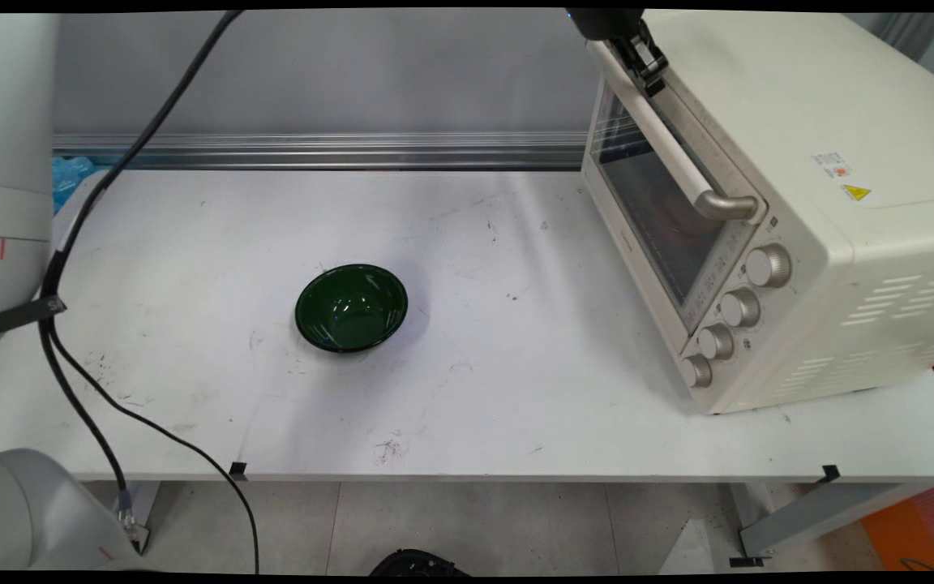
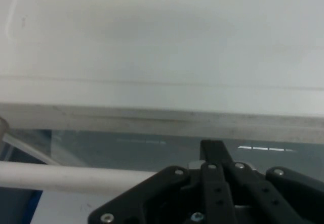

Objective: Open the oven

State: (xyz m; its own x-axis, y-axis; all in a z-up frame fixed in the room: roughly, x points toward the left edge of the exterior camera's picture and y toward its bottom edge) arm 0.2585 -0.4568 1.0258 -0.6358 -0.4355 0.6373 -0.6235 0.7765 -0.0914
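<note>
My black gripper [image 1: 652, 75] is at the top edge of the main view, against the upper end of the cream toaster oven's [image 1: 807, 203] door handle [image 1: 690, 166]. In the hand view the two fingers [image 2: 213, 155] stand pressed together, shut, with nothing visible between them. They point at the grey top frame of the glass door [image 2: 152, 119]. The white handle bar [image 2: 61, 176] runs in from the left and passes under the gripper's linkage. The oven door looks closed. A dark green bowl [image 1: 351, 307] sits empty in the middle of the table, far from the gripper.
The oven stands at the table's right end, with several silver knobs [image 1: 739, 308] down its front. Black cables [image 1: 78, 243] hang on the left over the table [image 1: 516, 389]. An aluminium rail [image 1: 321, 151] runs along the back wall.
</note>
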